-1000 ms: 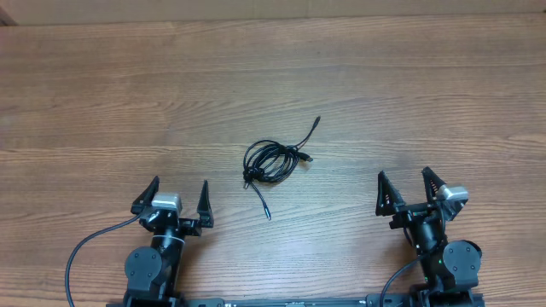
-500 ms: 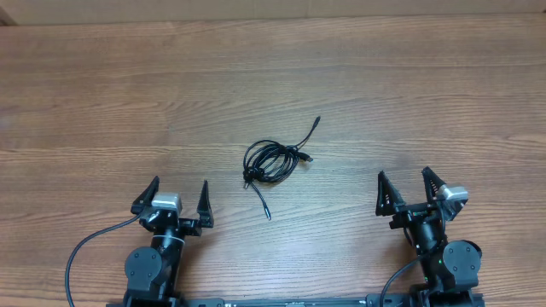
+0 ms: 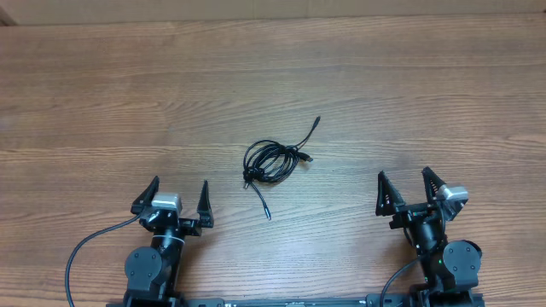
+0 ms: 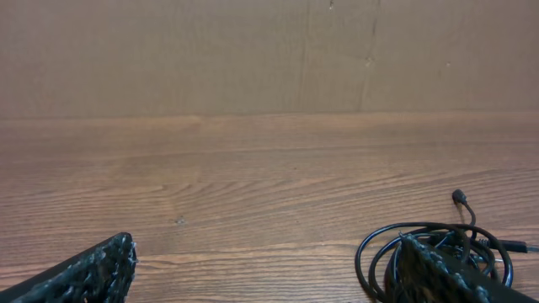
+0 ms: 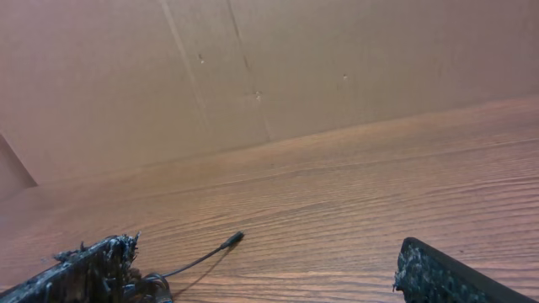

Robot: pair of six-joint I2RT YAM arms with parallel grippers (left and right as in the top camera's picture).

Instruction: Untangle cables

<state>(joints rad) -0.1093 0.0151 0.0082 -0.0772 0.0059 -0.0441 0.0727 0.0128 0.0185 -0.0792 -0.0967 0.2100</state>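
The cables [image 3: 271,162] lie as a small coiled black tangle at the table's middle, with loose plug ends reaching up-right, right and down. In the left wrist view the coil [image 4: 434,252] sits at the lower right, partly behind my right finger. In the right wrist view one plug end [image 5: 227,242] shows at the lower left. My left gripper [image 3: 177,198] is open and empty, near the front edge, left of the tangle. My right gripper [image 3: 408,189] is open and empty, near the front edge, right of it.
The wooden table [image 3: 128,102] spreads to a brown cardboard wall [image 4: 253,50] at the far edge. Thick black arm wires [image 3: 81,251] loop at the front left by the left arm's base.
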